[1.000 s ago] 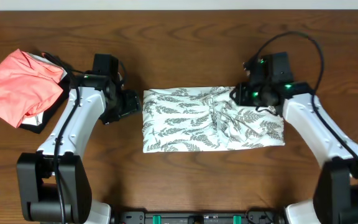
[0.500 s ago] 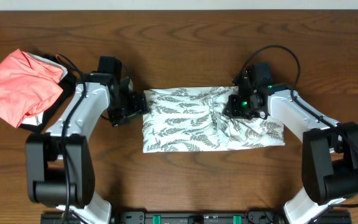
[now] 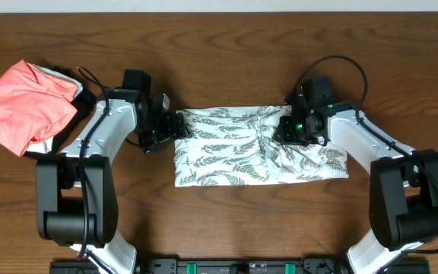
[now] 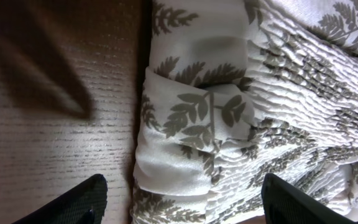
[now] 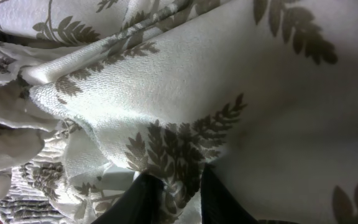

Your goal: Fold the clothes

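Overhead, the left pincer (image 3: 175, 128) has crept, spread wide, to the dress (image 3: 219, 156); the right pincer (image 3: 284, 129) stays part open, low over it, so a fold looks imminent.

White dress (image 3: 230, 156) with grey-green fern leaves (other garment (image 3: 23, 106) plain coral-pink), table (image 3: 219, 221) brown wood-grain.

The overhead view looks straight down from high above the table (image 3: 226, 46), taking in the whole dress (image 3: 257, 148). The left wrist view faces down, near the dress's left end. The right wrist view sits very close, apparently near its gathered middle. All share the dress.
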Controlling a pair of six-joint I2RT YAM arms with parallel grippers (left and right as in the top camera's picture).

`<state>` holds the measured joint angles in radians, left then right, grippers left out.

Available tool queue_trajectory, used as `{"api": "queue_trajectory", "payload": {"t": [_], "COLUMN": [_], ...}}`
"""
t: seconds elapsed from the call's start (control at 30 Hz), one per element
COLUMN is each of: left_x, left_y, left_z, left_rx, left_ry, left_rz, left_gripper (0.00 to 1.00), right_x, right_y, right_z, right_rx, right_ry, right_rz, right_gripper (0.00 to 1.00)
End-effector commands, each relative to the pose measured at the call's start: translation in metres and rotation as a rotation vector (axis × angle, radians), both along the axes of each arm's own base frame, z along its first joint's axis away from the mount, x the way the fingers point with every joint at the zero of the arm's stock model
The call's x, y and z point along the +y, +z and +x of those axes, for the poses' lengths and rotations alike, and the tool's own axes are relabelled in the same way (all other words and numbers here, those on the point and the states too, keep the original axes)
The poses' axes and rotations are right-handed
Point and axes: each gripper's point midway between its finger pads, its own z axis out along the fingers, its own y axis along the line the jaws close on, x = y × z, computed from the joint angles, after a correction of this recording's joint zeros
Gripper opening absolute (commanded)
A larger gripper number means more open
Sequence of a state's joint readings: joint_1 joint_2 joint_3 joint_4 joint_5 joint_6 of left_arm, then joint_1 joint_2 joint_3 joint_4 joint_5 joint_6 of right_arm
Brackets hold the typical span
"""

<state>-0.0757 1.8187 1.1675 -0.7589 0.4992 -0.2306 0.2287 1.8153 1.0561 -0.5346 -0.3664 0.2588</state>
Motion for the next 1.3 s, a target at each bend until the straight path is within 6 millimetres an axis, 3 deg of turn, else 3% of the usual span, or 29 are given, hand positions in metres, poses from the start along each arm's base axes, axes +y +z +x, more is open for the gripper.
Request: {"api": "queue_trajectory", "payload": {"t": [0.0, 0.13, 0.3, 0.53, 0.67, 0.83, 0.93, 1.27], "left_x": [-0.002, -0.003, -0.017, -0.018, -0.018, -0.014, -0.006, 0.065], "left_y": [-0.015, -0.031, -0.033, -0.032, -0.032, -0.031, -0.029, -0.019], "left_z": [-0.005, -0.011, -0.011, -0.011, -0.010, -0.010, -0.009, -0.007], "left_rx": [0.043, 0.085, 0.103, 0.093, 0.090, 0.083, 0.079, 0.050], "left_ry": [-0.019, -0.019, -0.023, -0.037, -0.040, -0.044, -0.025, 0.071], "left_rz": [-0.010, -0.021, -0.108, -0.115, -0.115, -0.110, -0.096, 0.119], "left_gripper": [0.80, 0.80, 0.78, 0.41, 0.06, 0.06, 0.06, 0.06], "right_x": [0.002, 0.002, 0.002, 0.002, 0.002, 0.003, 0.011, 0.019], "right_y": [-0.004, -0.004, -0.004, -0.004, -0.004, -0.003, 0.008, 0.093], "right_z": [-0.003, -0.003, -0.003, -0.003, -0.003, -0.002, 0.004, 0.037], "right_rx": [0.008, 0.009, 0.008, 0.009, 0.009, 0.001, -0.032, -0.264], "right_ry": [0.019, 0.019, 0.019, 0.019, 0.019, 0.020, 0.056, 0.070], "right_rz": [-0.005, -0.005, -0.005, -0.005, -0.005, -0.003, 0.044, 0.108], "right_gripper": [0.24, 0.24, 0.24, 0.24, 0.24, 0.25, 0.28, 0.32]}}
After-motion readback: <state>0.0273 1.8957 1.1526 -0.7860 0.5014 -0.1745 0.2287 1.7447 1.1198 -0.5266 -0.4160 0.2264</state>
